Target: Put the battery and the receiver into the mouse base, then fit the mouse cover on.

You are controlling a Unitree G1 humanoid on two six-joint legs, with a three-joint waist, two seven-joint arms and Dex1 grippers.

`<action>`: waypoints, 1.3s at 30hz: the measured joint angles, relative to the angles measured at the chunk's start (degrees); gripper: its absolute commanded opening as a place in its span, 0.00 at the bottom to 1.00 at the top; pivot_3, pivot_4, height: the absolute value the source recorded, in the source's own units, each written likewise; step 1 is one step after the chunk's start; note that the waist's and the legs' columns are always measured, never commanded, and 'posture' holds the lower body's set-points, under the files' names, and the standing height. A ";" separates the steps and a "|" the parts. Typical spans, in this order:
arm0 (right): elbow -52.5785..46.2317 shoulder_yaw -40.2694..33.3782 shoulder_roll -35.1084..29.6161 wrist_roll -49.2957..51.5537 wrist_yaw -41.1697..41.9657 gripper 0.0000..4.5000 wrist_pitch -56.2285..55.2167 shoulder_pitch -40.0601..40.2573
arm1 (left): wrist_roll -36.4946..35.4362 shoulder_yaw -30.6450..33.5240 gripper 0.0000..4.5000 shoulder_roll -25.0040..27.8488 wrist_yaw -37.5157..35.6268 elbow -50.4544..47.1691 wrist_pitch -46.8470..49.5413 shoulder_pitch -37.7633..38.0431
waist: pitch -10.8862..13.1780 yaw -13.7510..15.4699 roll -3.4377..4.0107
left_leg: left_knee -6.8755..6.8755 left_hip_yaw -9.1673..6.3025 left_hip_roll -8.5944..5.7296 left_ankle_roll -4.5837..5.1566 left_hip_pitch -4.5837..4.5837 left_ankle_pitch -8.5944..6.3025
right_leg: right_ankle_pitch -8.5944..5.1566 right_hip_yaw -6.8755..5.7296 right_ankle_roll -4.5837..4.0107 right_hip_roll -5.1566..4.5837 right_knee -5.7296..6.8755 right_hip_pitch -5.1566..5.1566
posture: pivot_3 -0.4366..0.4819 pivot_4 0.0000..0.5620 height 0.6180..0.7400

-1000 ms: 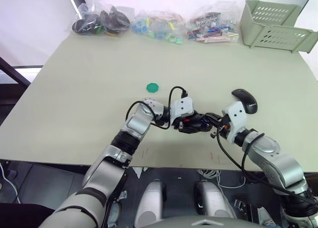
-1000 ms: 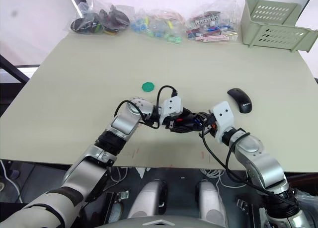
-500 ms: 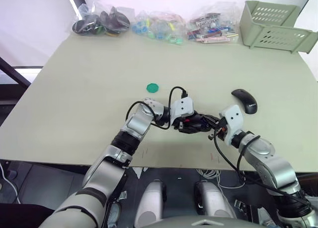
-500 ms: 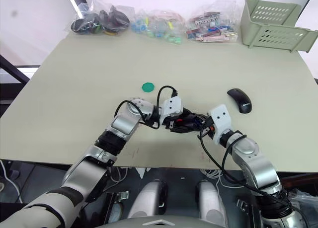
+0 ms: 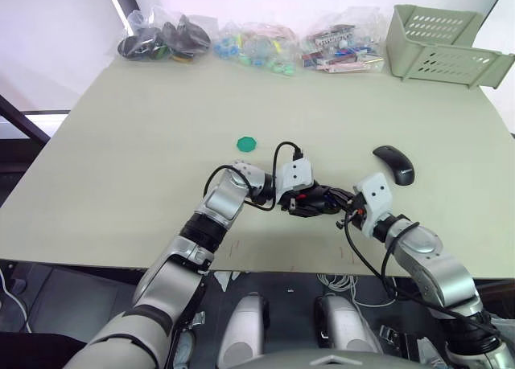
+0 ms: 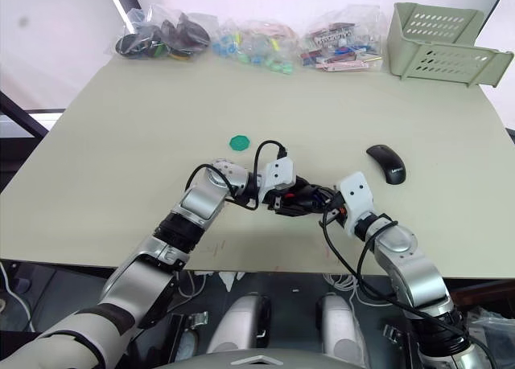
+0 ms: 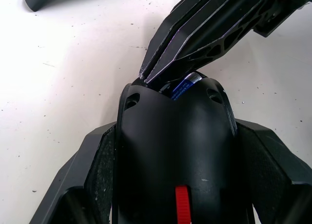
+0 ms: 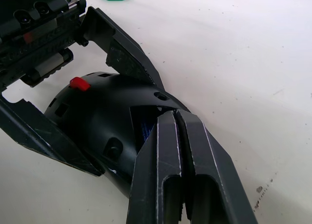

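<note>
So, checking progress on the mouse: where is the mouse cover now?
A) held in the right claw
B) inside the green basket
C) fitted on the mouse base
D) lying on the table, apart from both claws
D: the mouse cover lies alone on the table, while the left claw grips the mouse base.

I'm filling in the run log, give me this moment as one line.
left gripper: shut on mouse base | right gripper: shut, tips at battery in compartment | mouse cover: on table, apart

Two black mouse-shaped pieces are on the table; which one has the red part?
The mouse base held in the left gripper, at the table's near middle; its red part shows on top. The mouse cover, lying alone farther right, is plain glossy black.
</note>
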 measured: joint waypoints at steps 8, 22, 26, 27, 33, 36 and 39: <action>0.34 1.06 -0.16 -1.44 0.79 0.01 0.40 0.05 | 0.06 -0.34 0.66 0.03 0.18 0.00 0.40 0.08 | -0.39 0.00 -0.21 | -0.05 0.00 0.01 0.00 0.05 0.00 | -0.01 0.00 -0.01 0.00 -0.01 0.03 | 0.48 0.27 1.00; -13.67 -13.88 -9.56 13.30 11.40 0.20 4.24 8.04 | -0.02 -0.36 0.66 -0.32 0.33 -0.10 0.29 0.15 | -0.34 0.20 -0.13 | -0.06 -0.05 -0.02 0.00 -0.08 0.00 | -0.01 -0.05 0.00 -0.04 -0.09 -0.01 | 0.48 0.27 1.00; -17.65 -22.08 -13.96 19.02 14.29 0.57 6.71 13.85 | -0.02 -0.25 0.66 -0.15 0.34 -0.14 0.32 0.22 | -0.35 0.20 -0.11 | -0.08 -0.01 -0.02 0.00 -0.04 0.00 | -0.01 -0.02 0.00 -0.04 -0.07 0.00 | 0.48 0.27 1.00; -18.56 -23.66 -15.16 20.06 15.01 0.64 6.98 15.05 | -0.02 -0.26 0.66 -0.18 0.37 -0.15 0.32 0.27 | -0.34 0.20 -0.11 | -0.08 -0.01 -0.02 0.00 -0.05 0.00 | -0.01 -0.02 0.01 -0.04 -0.07 0.00 | 0.48 0.27 1.00; -23.75 -38.85 -20.18 27.06 22.41 0.97 7.93 27.84 | -0.02 -0.19 0.66 -0.34 0.41 -0.19 0.24 0.41 | -0.36 0.61 -0.12 | -0.10 0.00 -0.02 0.00 -0.07 -0.01 | -0.02 -0.02 0.03 -0.06 -0.16 0.01 | 0.48 0.27 1.00; -25.54 -42.53 -20.26 28.95 24.29 0.97 7.74 32.56 | -0.01 -0.09 0.66 -0.26 0.44 -0.18 0.20 0.49 | -0.38 0.51 -0.08 | -0.10 0.01 -0.01 0.00 -0.04 -0.01 | -0.15 0.00 0.22 -0.05 -0.14 0.01 | 0.48 0.27 1.00; -26.28 -43.76 -20.20 29.75 24.33 1.00 7.60 33.87 | -0.52 0.05 0.88 -0.35 0.02 -0.18 0.55 0.50 | -0.38 0.47 -0.07 | -0.09 0.01 -0.01 0.00 -0.07 -0.01 | -0.16 0.00 0.22 -0.07 -0.15 0.00 | 0.48 0.27 1.00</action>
